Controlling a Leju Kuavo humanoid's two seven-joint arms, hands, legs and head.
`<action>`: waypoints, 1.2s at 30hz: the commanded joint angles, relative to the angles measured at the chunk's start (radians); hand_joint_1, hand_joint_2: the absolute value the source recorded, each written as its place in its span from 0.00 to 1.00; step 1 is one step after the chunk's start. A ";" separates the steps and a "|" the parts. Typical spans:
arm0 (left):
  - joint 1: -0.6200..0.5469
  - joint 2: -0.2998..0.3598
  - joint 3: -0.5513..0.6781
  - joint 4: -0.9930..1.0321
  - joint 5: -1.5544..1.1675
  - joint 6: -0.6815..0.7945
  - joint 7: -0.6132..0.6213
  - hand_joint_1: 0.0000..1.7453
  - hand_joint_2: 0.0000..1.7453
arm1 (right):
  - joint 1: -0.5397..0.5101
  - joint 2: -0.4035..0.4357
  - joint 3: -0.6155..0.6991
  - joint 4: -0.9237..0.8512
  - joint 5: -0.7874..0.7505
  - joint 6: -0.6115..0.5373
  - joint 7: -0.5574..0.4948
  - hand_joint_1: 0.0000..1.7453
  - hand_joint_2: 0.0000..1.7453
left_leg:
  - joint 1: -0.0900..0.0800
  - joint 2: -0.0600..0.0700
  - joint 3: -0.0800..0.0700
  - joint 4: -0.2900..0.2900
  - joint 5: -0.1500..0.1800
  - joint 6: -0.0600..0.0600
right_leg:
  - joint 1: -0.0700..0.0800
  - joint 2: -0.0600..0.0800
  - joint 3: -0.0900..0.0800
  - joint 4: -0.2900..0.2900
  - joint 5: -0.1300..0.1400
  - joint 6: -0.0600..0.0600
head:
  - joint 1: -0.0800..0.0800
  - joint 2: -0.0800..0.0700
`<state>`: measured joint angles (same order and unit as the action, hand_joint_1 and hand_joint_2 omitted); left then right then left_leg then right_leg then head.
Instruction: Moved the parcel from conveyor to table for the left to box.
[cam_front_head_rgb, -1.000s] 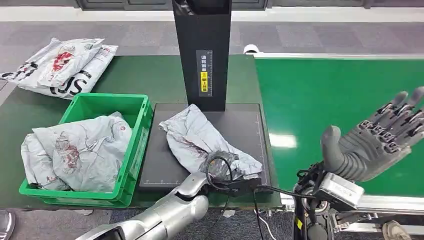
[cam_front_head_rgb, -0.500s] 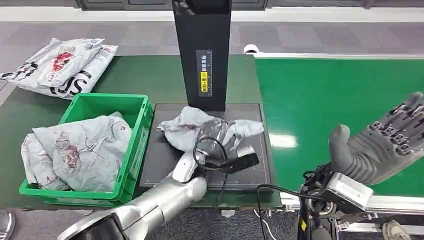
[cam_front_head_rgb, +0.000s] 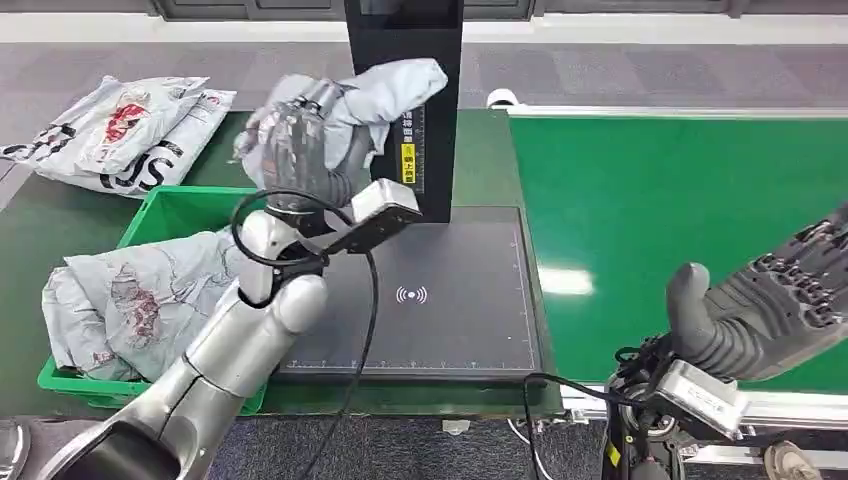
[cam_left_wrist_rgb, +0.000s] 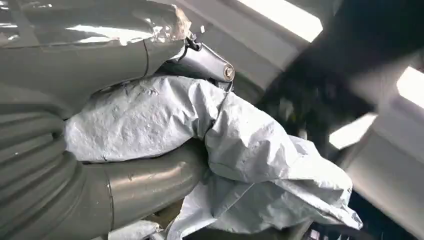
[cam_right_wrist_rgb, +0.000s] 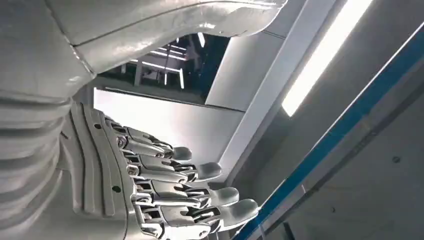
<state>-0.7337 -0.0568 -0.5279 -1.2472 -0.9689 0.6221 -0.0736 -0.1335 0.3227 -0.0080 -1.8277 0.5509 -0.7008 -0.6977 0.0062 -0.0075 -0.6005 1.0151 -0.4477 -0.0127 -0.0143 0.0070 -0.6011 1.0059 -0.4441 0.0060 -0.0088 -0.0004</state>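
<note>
The left hand (cam_front_head_rgb: 300, 150) grips the grey parcel (cam_front_head_rgb: 395, 90) aloft, right hand (cam_front_head_rgb: 770, 310) open and empty; next, lowering it into the green crate (cam_front_head_rgb: 285, 225).

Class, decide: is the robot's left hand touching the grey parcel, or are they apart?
Touching. In the left wrist view the grey parcel is clamped between the left hand's thumb and fingers; the head view shows it lifted off the scanner pad.

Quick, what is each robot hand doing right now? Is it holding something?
Left robot hand: closed around the grey parcel, lifted in the air.
Right robot hand: open, fingers apart, holding nothing.
</note>
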 joint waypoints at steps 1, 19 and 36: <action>0.005 0.053 0.123 -0.138 0.006 -0.026 -0.005 1.00 1.00 | 0.020 0.005 -0.047 0.002 -0.006 0.003 0.000 0.00 1.00 | 0.001 0.002 0.002 -0.002 0.000 0.000 | 0.001 0.001 0.002 -0.002 0.000 -0.001 | 0.000 0.000; 0.078 0.268 0.494 0.004 -0.230 0.021 0.083 1.00 1.00 | 0.129 -0.017 -0.046 -0.083 -0.016 0.003 0.000 0.00 1.00 | 0.001 0.005 0.007 -0.005 0.000 -0.001 | 0.001 0.003 0.004 -0.003 0.000 -0.003 | 0.000 0.000; 0.191 0.243 0.542 0.238 -0.271 -0.017 0.062 1.00 1.00 | 0.093 -0.033 -0.007 -0.025 -0.015 0.003 0.000 0.00 1.00 | 0.002 0.001 0.004 -0.003 0.001 -0.001 | 0.002 0.000 0.003 -0.002 -0.001 -0.003 | 0.000 0.000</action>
<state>-0.5185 0.2251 0.0023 -1.1551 -1.2474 0.6561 0.0145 -0.0131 0.3101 -0.0088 -1.9020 0.5447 -0.7004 -0.7004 0.0080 -0.0063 -0.5999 1.0141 -0.4469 -0.0145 -0.0125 0.0083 -0.6014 1.0064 -0.4452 0.0036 -0.0088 0.0000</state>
